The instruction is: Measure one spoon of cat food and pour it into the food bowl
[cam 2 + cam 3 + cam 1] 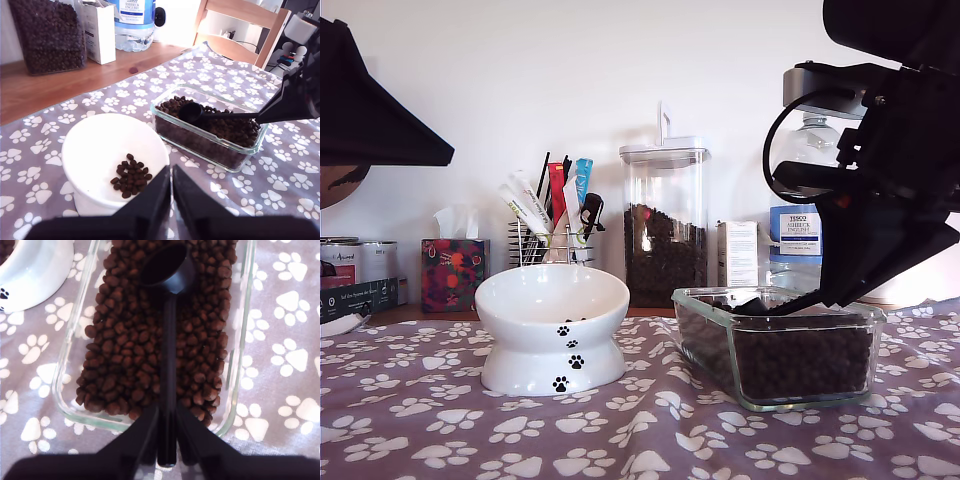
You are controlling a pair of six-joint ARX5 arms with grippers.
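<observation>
Your second hand (pixel 167 440) pinches the spoon (pixel 167 270) handle, cup empty over kibble (pixel 130 350) in the dish (pixel 240 340). First hand (pixel 171 200) pressed together above the bowl (pixel 95 145).

food bowl (pixel 30 270) cut off by frame edge

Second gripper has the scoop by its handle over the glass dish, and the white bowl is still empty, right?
Not quite. My second gripper does hold the scoop by its handle over the glass dish, but the first wrist view shows the white bowl already has a small pile of kibble in it.
</observation>
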